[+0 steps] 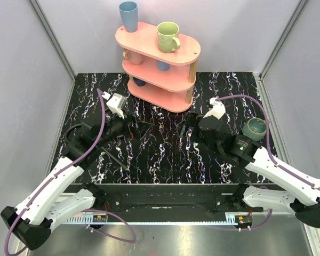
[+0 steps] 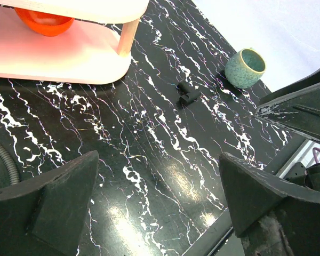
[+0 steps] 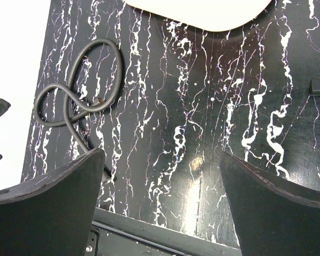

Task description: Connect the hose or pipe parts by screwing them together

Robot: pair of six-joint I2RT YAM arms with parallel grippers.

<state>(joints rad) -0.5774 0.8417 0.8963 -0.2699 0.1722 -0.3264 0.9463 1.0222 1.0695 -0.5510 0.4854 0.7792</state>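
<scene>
Spread wide, empty: left gripper (image 2: 160,205), right gripper (image 3: 160,200). Looped at left of table (image 2: 149,154): hose (image 3: 119,69); well apart, near green cup (image 2: 245,67) (dark on dark): small fitting (image 2: 188,94). Could cross-thread if gripped crooked.

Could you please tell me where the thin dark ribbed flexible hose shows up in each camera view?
Top external: the thin dark ribbed flexible hose loops at the far left, about mid-height.
Left wrist: only a short stretch of the hose shows at the left border.
Right wrist: the hose lies coiled in loops, upper left.
Shared landmark: the pink oval tiered wooden shelf, washed out pale in the right wrist view.
</scene>
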